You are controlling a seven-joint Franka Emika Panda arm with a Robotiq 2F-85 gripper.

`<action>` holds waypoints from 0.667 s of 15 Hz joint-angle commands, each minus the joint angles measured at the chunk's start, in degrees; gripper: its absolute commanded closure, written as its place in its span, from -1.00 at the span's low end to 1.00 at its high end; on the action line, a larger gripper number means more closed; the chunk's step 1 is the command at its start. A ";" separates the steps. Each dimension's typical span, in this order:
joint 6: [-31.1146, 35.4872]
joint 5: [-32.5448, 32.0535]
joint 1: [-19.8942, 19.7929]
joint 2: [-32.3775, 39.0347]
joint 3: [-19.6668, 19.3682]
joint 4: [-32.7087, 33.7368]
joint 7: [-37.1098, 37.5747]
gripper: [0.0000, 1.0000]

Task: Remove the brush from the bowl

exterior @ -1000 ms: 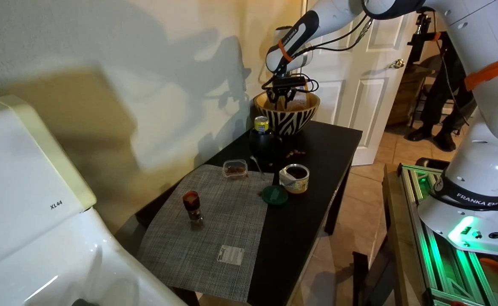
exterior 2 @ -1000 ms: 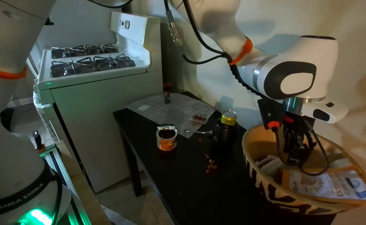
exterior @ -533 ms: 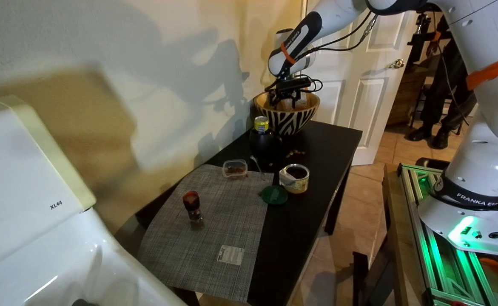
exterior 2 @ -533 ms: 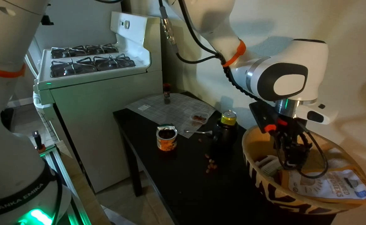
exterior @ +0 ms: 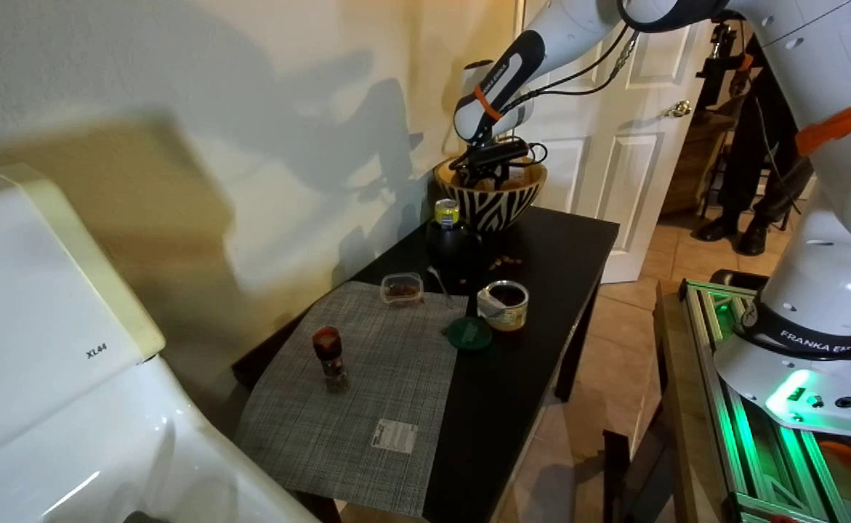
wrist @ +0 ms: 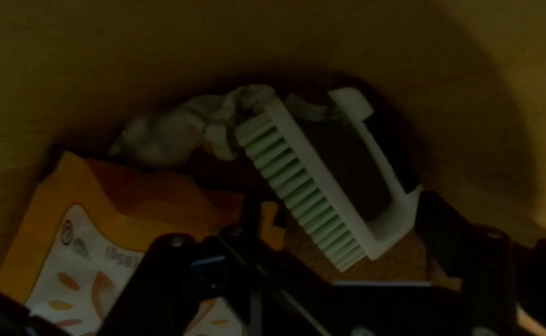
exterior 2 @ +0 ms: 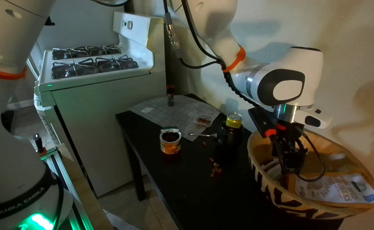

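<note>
With jaws wide apart and nothing held, the gripper (wrist: 347,214) should turn square across the handled scrub brush (wrist: 320,176) lying on its side in the zebra-striped bowl (exterior: 494,207), then close clear of the orange pouch (wrist: 135,224).

wrist view | bowl (wrist: 231,42), orange pouch (wrist: 109,233): cut off | pale bundle (wrist: 175,133): blurred

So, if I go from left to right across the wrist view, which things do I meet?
The bag, then the brush, then one of the fingers. I leave out the pale crumpled thing, because its span overlaps the bag's.
</note>
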 commanded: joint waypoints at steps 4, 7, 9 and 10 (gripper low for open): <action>-1.13 -4.06 0.38 0.45 -3.13 0.52 -0.39 -0.90; -1.79 -3.78 -0.20 0.86 -2.44 0.93 -1.79 -0.89; -2.46 -3.58 -0.52 1.17 -2.06 1.22 -2.93 -0.95; -2.77 -3.62 -0.54 1.34 -2.01 1.37 -3.36 -1.00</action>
